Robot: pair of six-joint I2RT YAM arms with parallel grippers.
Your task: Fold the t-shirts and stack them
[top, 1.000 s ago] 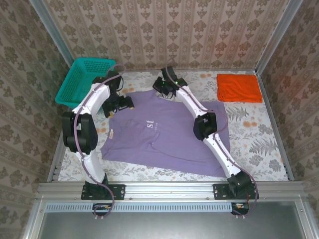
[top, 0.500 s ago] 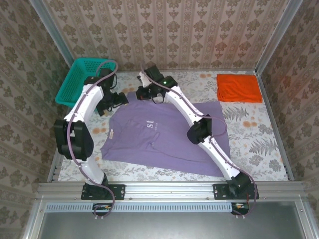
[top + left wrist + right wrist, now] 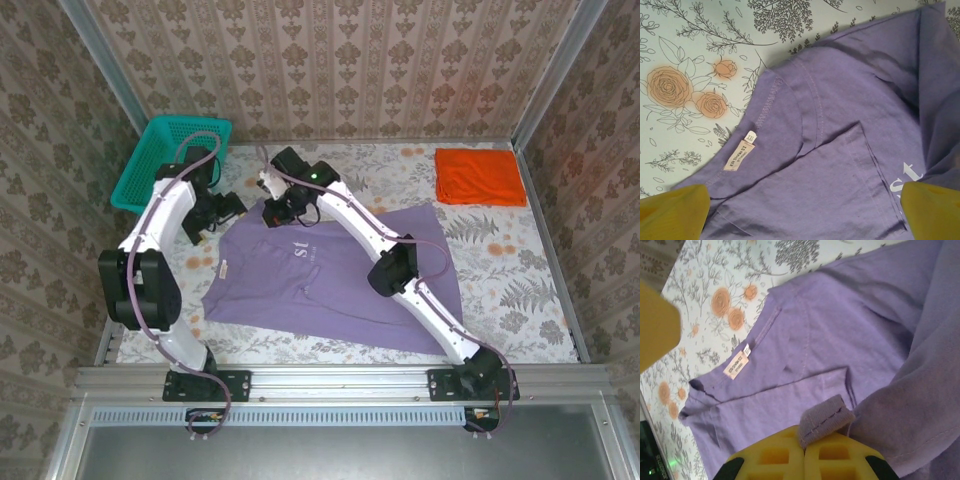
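- Right now I'm mid-fold on the lavender t-shirt (image 3: 330, 275), which lies spread across the middle of the counter (image 3: 520, 295).
- My right pincer (image 3: 804, 440) is pressed together on a bit of purple hem, held up over the shirt's far left part.
- My left pincer (image 3: 802, 215) is spread wide above the neck label (image 3: 740, 150), holding nothing.
- Next, I judge, that edge wants laying flat, then releasing.
- The orange t-shirt (image 3: 480, 177) sits folded at the far right corner, where I expect the stack to go.
- The teal basket (image 3: 170, 160) at the far left corner crowds my left arm.
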